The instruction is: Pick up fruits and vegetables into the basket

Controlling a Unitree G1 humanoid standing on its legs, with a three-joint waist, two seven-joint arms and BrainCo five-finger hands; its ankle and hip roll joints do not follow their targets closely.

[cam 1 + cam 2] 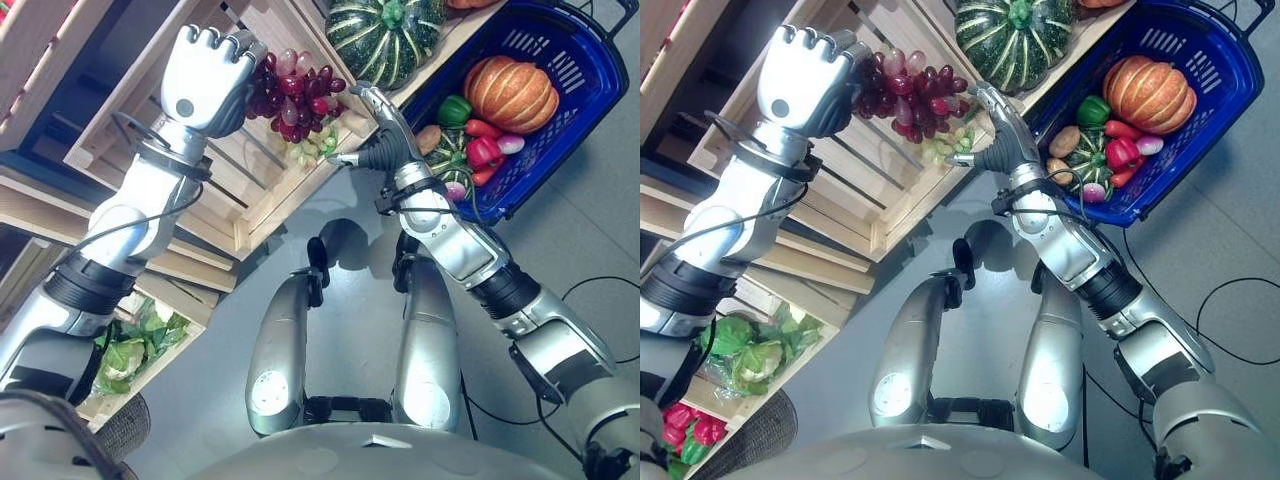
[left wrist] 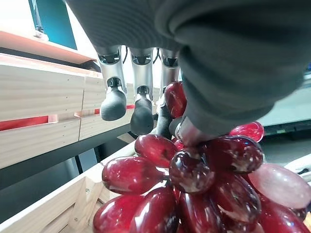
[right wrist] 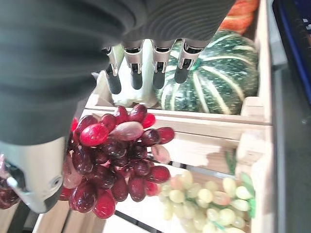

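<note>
Up at the wooden crate [image 1: 225, 195], the left robot hand [image 1: 205, 75] has its fingers curled round the top of a bunch of red grapes [image 1: 295, 98], which hangs from it just above the crate's open slatted compartment; the left wrist view shows the glossy red grapes bunched right under the palm. Below the bunch, a cluster of green grapes [image 1: 312, 148] lies inside the same crate. The right robot hand [image 1: 372, 125] hovers just beside the red grapes with its fingers straight and spread, holding nothing. A striped green pumpkin [image 1: 385, 38] sits in the neighbouring crate compartment behind both hands. To the right, the blue basket [image 1: 590, 95] stands on the floor and already holds an orange pumpkin [image 1: 510, 93], a green pepper [image 1: 454, 109], red peppers [image 1: 483, 150] and a potato [image 1: 1065, 141]. Leafy greens [image 1: 135, 345] lie in a lower crate.
</note>
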